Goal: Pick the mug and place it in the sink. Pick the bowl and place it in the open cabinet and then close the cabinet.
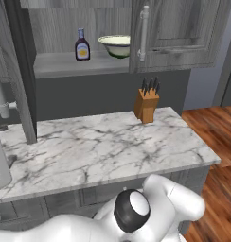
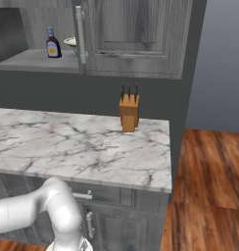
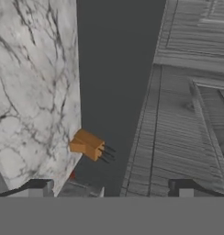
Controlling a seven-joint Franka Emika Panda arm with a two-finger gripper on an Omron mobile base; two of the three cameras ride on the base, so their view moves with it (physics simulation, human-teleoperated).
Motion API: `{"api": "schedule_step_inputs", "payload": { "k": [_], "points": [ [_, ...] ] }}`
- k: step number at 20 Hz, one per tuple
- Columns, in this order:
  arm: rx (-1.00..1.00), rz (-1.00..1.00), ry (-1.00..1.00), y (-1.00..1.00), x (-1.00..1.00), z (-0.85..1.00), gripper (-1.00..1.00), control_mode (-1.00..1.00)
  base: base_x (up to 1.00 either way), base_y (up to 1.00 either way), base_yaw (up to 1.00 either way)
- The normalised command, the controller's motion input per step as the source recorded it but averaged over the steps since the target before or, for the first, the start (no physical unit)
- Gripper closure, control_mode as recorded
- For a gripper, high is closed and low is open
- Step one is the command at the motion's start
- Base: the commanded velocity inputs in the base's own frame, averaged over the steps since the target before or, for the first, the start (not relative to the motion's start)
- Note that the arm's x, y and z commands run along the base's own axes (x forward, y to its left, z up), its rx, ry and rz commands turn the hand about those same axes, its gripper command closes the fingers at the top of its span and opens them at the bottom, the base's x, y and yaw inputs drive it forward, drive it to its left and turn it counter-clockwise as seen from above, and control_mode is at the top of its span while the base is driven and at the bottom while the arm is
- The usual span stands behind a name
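The pale cream-green bowl (image 1: 116,46) sits upright on the grey shelf of the wall cabinet (image 1: 65,64), just right of a dark sauce bottle (image 1: 82,45). In the right base view the bowl (image 2: 70,41) peeks out behind the door's silver handle. The cabinet's left door (image 1: 22,94) stands open, seen edge-on; its right door (image 1: 179,33) is shut. My gripper (image 3: 111,190) is open with nothing between its fingertips (image 3: 40,188), well away from the shelf, looking at the counter and cabinet front. The mug and the sink are out of view.
A wooden knife block (image 1: 146,101) stands at the back of the marble counter (image 1: 103,151), below the cabinet; it also shows as knife block (image 2: 129,110) and knife block (image 3: 88,144). Wood floor (image 2: 204,196) lies to the right of the counter's end.
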Motion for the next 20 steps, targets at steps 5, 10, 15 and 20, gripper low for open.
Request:
{"api": "schedule_step_inputs", "payload": {
  "k": [5, 10, 15, 20],
  "points": [
    [0.0, 0.0, -0.07, -0.21, 0.03, 0.0, -1.0, -1.0, 0.0, 0.0, 0.0],
    [0.0, 0.0, -0.07, -0.19, 0.05, 0.0, -1.0, -1.0, 0.0, 0.0, 0.0],
    [0.0, 0.0, -0.09, -0.24, 0.01, 0.0, -1.0, -1.0, 0.0, 0.0, 0.0],
    [0.0, 0.0, -0.08, -0.27, 0.01, 0.0, -1.0, -1.0, 0.0, 0.0, 0.0]
  ]
}}
